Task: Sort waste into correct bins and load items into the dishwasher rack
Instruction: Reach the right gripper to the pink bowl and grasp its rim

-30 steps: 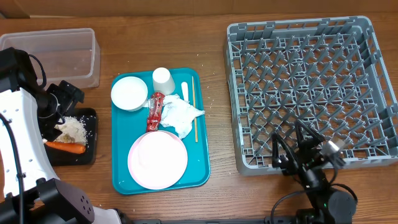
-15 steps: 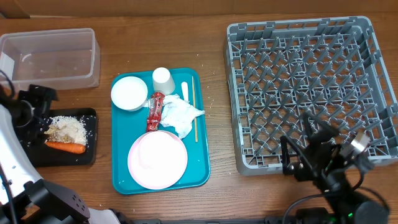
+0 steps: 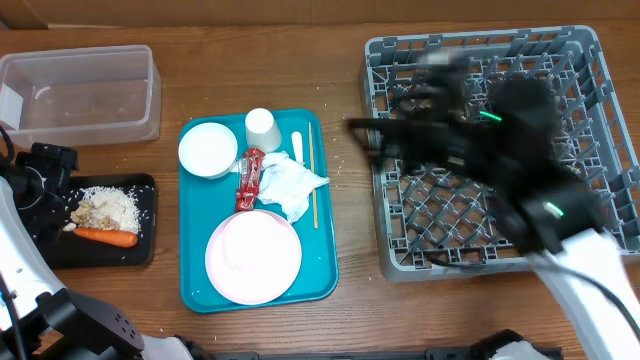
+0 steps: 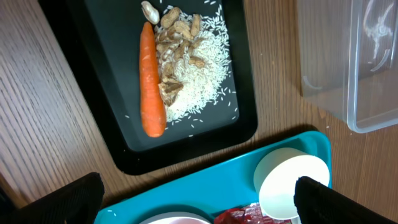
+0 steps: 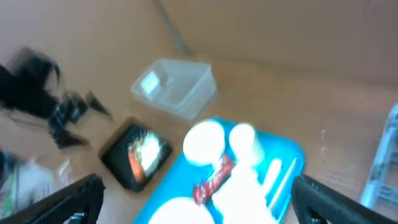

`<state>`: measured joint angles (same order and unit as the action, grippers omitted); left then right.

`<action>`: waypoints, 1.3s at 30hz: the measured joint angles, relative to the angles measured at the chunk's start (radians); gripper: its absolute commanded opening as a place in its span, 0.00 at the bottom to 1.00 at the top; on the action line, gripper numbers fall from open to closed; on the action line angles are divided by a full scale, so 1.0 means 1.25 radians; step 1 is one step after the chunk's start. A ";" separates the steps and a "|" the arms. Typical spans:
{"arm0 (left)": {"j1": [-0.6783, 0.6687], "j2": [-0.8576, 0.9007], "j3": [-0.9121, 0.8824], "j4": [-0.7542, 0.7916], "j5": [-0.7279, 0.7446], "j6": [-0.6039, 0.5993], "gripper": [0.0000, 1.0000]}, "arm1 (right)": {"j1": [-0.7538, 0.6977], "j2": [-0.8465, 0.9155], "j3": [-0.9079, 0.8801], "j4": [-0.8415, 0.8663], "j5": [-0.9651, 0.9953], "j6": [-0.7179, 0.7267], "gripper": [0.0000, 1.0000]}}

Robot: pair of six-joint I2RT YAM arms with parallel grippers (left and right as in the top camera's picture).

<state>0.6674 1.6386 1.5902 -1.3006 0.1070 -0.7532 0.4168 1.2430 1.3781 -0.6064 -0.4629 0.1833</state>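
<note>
- Dishwasher rack (image 3: 600, 120): 3 o'clock of table; no dishes visible inside; partly hidden under blurred right arm.
- Right gripper (image 5: 198, 190): fingers spread wide, nothing held; facing teal tray (image 3: 195, 285).
- Left gripper (image 4: 199, 183): fingers spread wide, nothing held; above black tray (image 3: 145, 245) at 9 o'clock, which holds carrot (image 3: 105, 237) and rice (image 3: 118, 205).
- Clear tub (image 3: 80, 95): 10 o'clock; no napkin or wrapper inside.
- Teal tray contents: bowl (image 3: 207, 149) and cup (image 3: 262, 129) at 12 o'clock; red wrapper (image 3: 249, 180) touching napkin (image 3: 295, 188) at centre; plate (image 3: 253, 256) at 6 o'clock; stick (image 3: 312, 190) along 3 o'clock edge.
- Probable step: reach for one tray item.
- Advised: approach from 3 o'clock, straddle a single item clear of napkin, close late. Thin stick likely to slip on the flat tray.
</note>
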 measured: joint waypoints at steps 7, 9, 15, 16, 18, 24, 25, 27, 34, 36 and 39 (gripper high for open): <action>0.000 0.000 0.000 0.000 -0.006 0.000 1.00 | 0.206 0.272 0.176 -0.221 0.177 -0.058 1.00; 0.000 0.000 0.000 -0.001 -0.006 0.000 1.00 | 0.241 0.326 0.177 -0.272 0.201 -0.055 1.00; 0.000 0.000 0.000 0.000 -0.006 0.000 1.00 | 0.305 0.435 0.177 -0.341 0.230 -0.035 1.00; 0.000 0.000 0.000 0.000 -0.006 0.000 1.00 | 0.311 0.444 0.177 -0.342 0.231 -0.034 1.00; 0.000 0.000 0.000 0.000 -0.006 0.000 1.00 | 0.329 0.471 0.177 -0.338 0.232 -0.031 1.00; 0.000 0.000 0.000 0.000 -0.006 0.000 1.00 | 0.360 0.509 0.177 -0.288 0.229 -0.024 1.00; 0.000 0.000 0.000 0.000 -0.006 0.000 1.00 | 0.360 0.509 0.177 -0.279 0.228 -0.024 1.00; 0.000 0.000 0.000 0.000 -0.006 0.000 1.00 | 0.360 0.509 0.177 -0.265 0.228 -0.024 0.97; 0.000 0.000 0.000 0.000 -0.006 0.000 1.00 | 0.359 0.579 0.179 -0.255 0.223 0.004 0.70; 0.000 0.000 0.000 0.000 -0.006 0.000 1.00 | 0.359 0.613 0.179 -0.253 0.212 0.033 0.68; 0.000 0.000 0.000 0.000 -0.006 0.000 1.00 | 0.359 0.651 0.179 -0.252 0.201 0.064 0.67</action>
<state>0.6678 1.6386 1.5898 -1.3006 0.0994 -0.7532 0.8654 2.0567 1.6020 -0.9218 -0.2123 0.2638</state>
